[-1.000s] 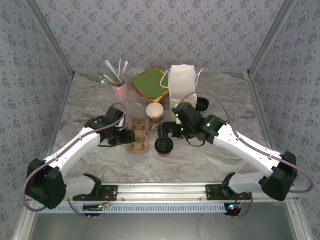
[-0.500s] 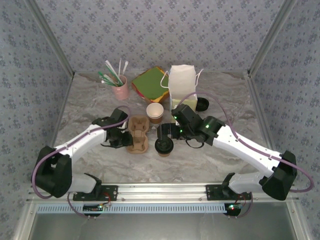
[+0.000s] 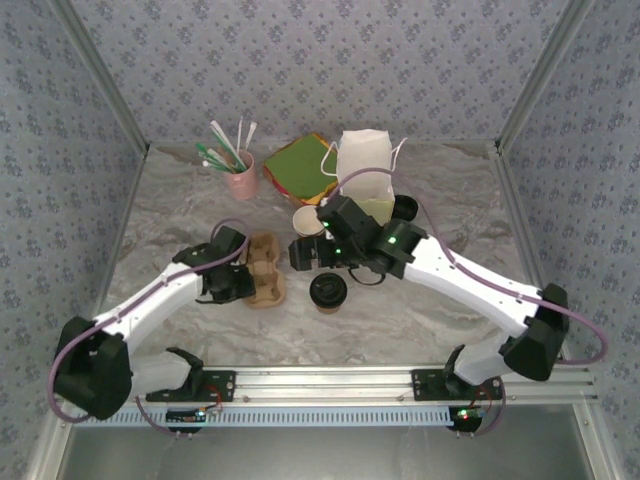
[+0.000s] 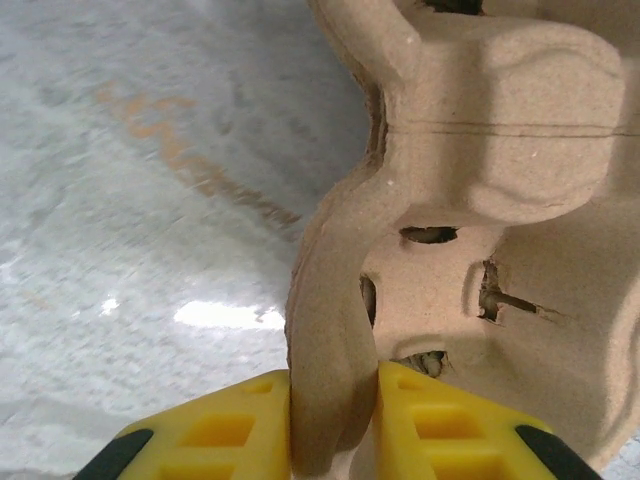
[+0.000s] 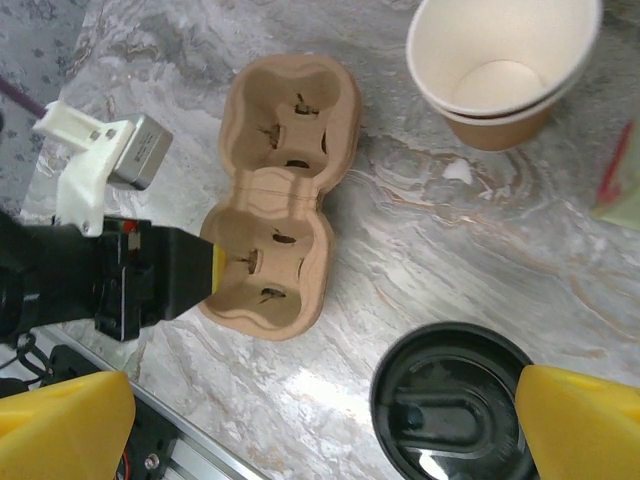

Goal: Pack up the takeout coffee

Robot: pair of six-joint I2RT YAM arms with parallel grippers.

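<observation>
The left pincer [image 4: 333,410] is closed down on the brown cardboard cup carrier [image 4: 480,200]. Its two yellow fingers [image 4: 215,435] press the carrier's thin outer rim from both sides, with the carrier's wells spreading away ahead of the fingertips. Whether the carrier rests flat on the marbled table [image 4: 120,200] or is raised a little cannot be told. The right pincer [image 5: 320,420] stands spread wide and grips nothing. The takeout coffee [image 5: 450,410], black lid facing up, sits below and between its fingers, close by the right-hand one; whether that finger touches it cannot be told. Ahead of this pincer and toward its other finger lies the carrier, with the left pincer clamped on the carrier's near well. Ahead on the coffee's side stands the lidless cup [image 5: 500,70], white inside and apart from the carrier. Farther out beyond the right pincer, a white paper bag [image 3: 362,165] stands upright with a loose black lid [image 3: 405,208] just beside it. A green and orange stack of napkins [image 3: 300,165] and a pink cup of stirrers [image 3: 241,180] sit near the back wall.
</observation>
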